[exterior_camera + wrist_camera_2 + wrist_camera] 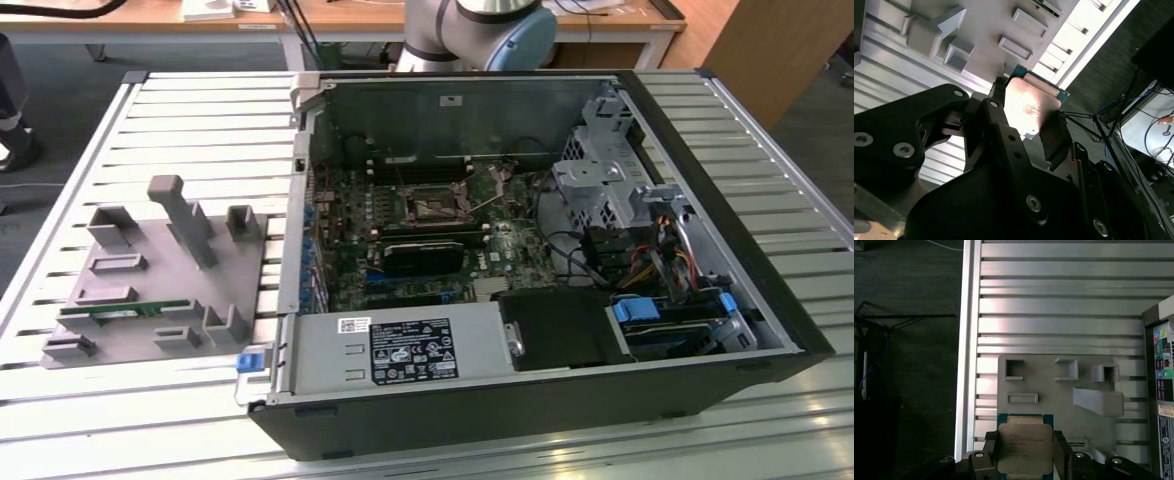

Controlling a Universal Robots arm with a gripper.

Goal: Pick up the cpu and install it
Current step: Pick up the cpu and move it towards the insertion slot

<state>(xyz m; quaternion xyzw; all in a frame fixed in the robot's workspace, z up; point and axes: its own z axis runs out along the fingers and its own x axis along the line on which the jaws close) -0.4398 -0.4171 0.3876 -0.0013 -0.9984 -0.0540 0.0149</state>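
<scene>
Black gripper [1025, 459] was clamped on the flat square silver-topped cpu [1024, 445] by opposite edges; judged light, rigid, fragile underneath.

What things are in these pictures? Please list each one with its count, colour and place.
cpu: one, silver top with green rim, held above the tray
tray: one, grey, on the table at the exterior view's left of the case
memory stick: one, green, lying in the tray
case: one, black, open, on the table
table: one, silver, slatted, under everything
arm: one, grey and blue, behind the case
gripper: one, black, shut on the cpu
</scene>
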